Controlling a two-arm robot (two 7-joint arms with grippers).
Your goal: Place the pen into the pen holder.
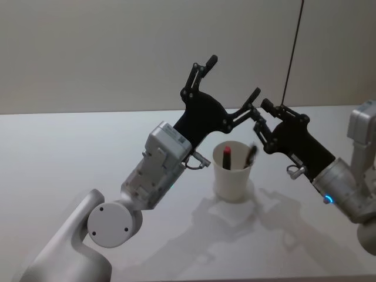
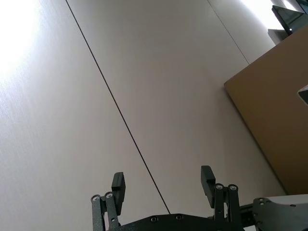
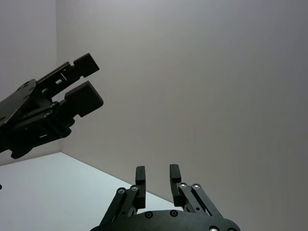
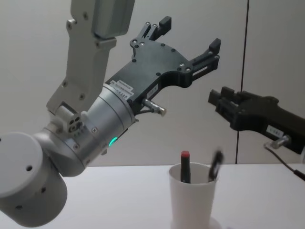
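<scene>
Left gripper point(image 1: 234, 76) wide open, empty; right gripper point(image 1: 259, 114) seemingly narrower.

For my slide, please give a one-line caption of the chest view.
Two pens stand in the white paper cup while the open left gripper and the right gripper hang above it.

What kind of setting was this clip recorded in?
Probably a lab or test bench: a bare white table against a plain panelled wall, holding a paper-cup pen holder with pens, both grippers raised above it.
</scene>
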